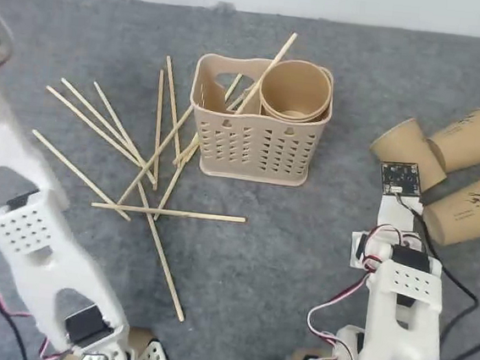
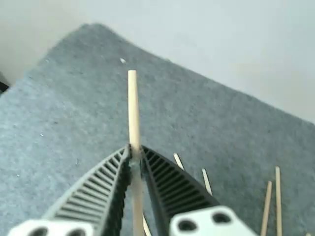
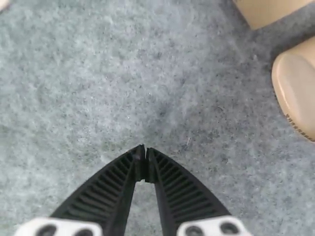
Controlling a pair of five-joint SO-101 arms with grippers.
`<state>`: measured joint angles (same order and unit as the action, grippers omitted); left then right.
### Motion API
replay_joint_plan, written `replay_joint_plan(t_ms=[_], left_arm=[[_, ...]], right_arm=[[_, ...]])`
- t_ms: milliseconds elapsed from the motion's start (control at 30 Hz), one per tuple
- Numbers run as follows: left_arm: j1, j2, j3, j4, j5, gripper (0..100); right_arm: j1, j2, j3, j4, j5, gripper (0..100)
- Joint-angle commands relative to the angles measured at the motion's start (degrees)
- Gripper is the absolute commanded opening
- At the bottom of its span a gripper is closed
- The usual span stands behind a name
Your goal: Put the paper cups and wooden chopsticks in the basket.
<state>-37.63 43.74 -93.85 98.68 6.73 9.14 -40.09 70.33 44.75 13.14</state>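
**High view, left to right.** My left arm (image 1: 23,227) stands at the left edge of the grey carpet (image 1: 300,262). Beside it, the loose chopsticks (image 1: 140,158) lie scattered and crossing one another, between that arm and the basket (image 1: 256,143). The basket stands upright. It holds a stack of nested paper cups (image 1: 295,90) and a few slanted chopsticks (image 1: 268,64) that lean out over its rim. Further right, three fallen cups (image 1: 469,138) lie on their sides close together, just past the tip of my right arm (image 1: 404,285).

**Left wrist view.** My left gripper (image 2: 135,150) is clamped on a held chopstick (image 2: 132,108). Both fingers (image 2: 106,189) press against the stick, which runs straight out past my fingertips. On the carpet beyond and below those fingertips, well apart from them, lie several stray sticks (image 2: 205,181).

**Right wrist view.** My right gripper (image 3: 145,152) has its fingertips (image 3: 165,179) drawn together, tip against tip, with nothing between them, over bare carpet. A tipped cup (image 3: 298,93) lies ahead of the tips and off to one side, not touching them. A farther cup (image 3: 266,10) lies beyond it.
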Motion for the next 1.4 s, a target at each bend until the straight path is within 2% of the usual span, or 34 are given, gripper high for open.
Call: replay_joint_plan(t_ms=[0, 233, 333, 500, 667, 767, 1000, 1167, 1367], left_arm=[[-2.4, -5.4, -1.9, 2.2, -3.8, 1], [-4.5, -9.5, -1.8, 2.4, -4.7, 1], [-5.2, -14.2, 2.0, 2.4, -4.7, 1], [-4.8, -28.3, 23.3, 2.1, -4.7, 1], [0.7, -41.6, 44.8, -0.9, -4.8, 1], [4.6, -47.9, 55.0, -5.7, -4.6, 1], [10.3, -63.5, 73.5, -17.8, 3.7, 1], [15.2, -76.7, 88.9, -29.1, 4.0, 1], [26.5, -89.2, 106.9, -43.3, 4.0, 1]], right_arm=[[-0.1, -1.6, 0.1, -0.7, 0.7, 0.8], [-0.1, -2.2, 0.9, -1.0, 0.7, 0.8], [-0.1, -2.2, 0.9, -0.9, 0.7, 0.8], [-0.1, -2.2, 0.9, -0.8, 0.5, 0.8], [-0.1, -2.2, 1.0, -0.7, 0.4, 0.8], [-0.1, -2.2, 1.0, -0.6, 0.4, 0.8], [-0.1, -2.2, 1.0, -0.6, 0.4, 0.8], [-0.1, -2.2, 1.0, -0.6, 0.6, 0.8], [-0.2, -2.2, 1.0, -0.6, 0.7, 0.8]])
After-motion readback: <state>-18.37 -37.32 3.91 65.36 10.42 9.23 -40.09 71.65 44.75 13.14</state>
